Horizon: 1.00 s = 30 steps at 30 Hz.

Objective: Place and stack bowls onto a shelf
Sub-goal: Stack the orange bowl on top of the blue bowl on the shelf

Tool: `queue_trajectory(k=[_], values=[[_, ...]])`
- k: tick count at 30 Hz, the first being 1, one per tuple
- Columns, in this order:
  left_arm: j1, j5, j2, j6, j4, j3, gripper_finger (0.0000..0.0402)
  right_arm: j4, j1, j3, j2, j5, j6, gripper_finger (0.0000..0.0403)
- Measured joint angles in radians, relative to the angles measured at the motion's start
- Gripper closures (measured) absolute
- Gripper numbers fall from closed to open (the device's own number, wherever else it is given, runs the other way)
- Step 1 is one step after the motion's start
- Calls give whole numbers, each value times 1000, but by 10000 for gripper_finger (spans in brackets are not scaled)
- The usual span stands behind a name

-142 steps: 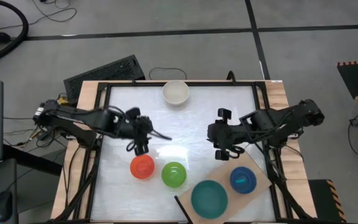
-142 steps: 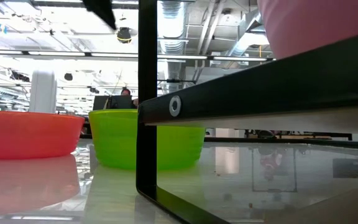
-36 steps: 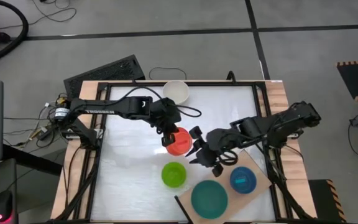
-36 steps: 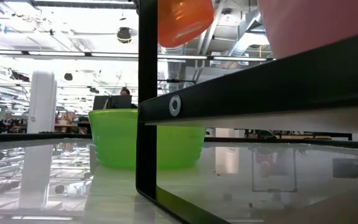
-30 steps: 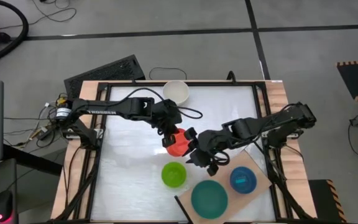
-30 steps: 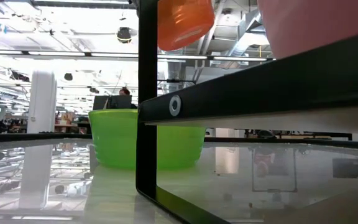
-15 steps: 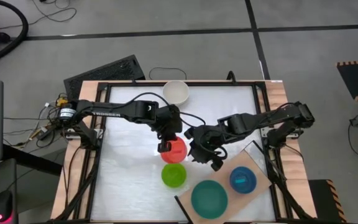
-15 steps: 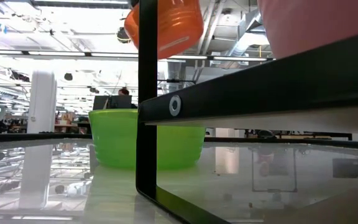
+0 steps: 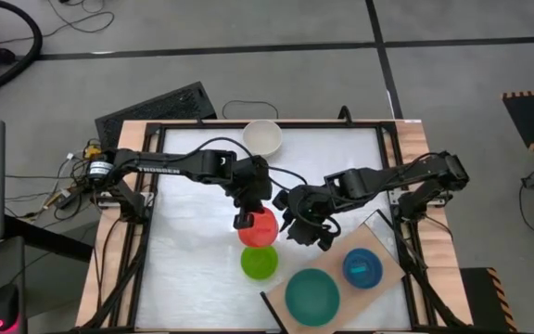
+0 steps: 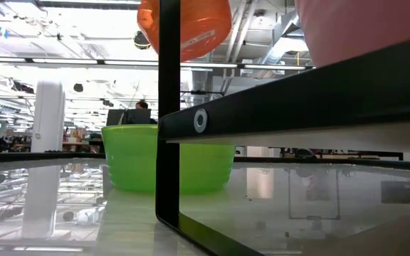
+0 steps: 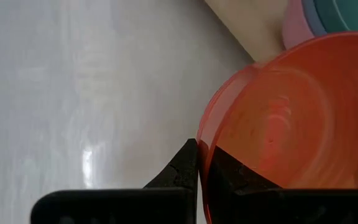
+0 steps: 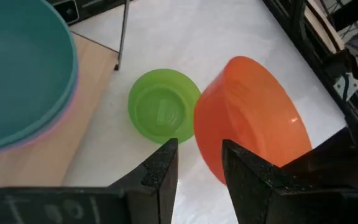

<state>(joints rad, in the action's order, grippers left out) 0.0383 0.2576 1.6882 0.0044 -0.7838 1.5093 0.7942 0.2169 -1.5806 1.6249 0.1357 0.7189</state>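
A red bowl [image 9: 260, 226] hangs tilted above the table's middle, over a lime green bowl [image 9: 259, 262] that rests on its base. My left gripper [image 9: 244, 219] is shut on the red bowl's rim. My right gripper [image 12: 197, 169] stands open just to the bowl's right, its fingers at the bowl's outer wall [image 12: 253, 134]; I cannot tell whether they touch it. The shelf [image 9: 379, 239], a light-wood board at the near right, carries a teal bowl [image 9: 311, 295] and a blue bowl [image 9: 362, 267]. My left gripper pinches the red bowl's rim [image 11: 201, 163], one finger inside the bowl and one outside. The fingers slant down from the table's left and far side. The bowl [image 10: 187, 28] is lifted clear of the table and tilted.
A cream-white bowl [image 9: 261, 137] sits at the table's far edge. In the right wrist view the teal bowl [image 12: 17, 74] tops a stack with pink and blue rims under it. A black frame post [image 10: 168, 114] stands close in the low view. A black rim [image 9: 156, 204] borders the white table.
My left gripper has rolled, lifted the red bowl and carried it toward the table's right, over the green bowl; the bowl has tipped. My right gripper has moved toward the table's left, up to the red bowl, and has rolled.
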Motion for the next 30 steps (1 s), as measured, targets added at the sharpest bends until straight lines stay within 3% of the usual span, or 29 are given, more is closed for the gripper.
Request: queue_trajectory(k=[6,11,15,21,30], values=[[-1,-156,0,-134,71,0,401,30,-12,0,-1,-2,-26,253],[1,-193,4,-186,98,0,401,85,-17,0,-3,-4,-27,253],[0,-188,21,-190,99,0,401,115,-16,0,-3,-5,-21,253],[-8,-87,66,-198,177,0,401,155,-13,0,-4,-5,47,253],[-12,-85,66,-190,176,0,401,201,-33,-1,0,-3,105,255]])
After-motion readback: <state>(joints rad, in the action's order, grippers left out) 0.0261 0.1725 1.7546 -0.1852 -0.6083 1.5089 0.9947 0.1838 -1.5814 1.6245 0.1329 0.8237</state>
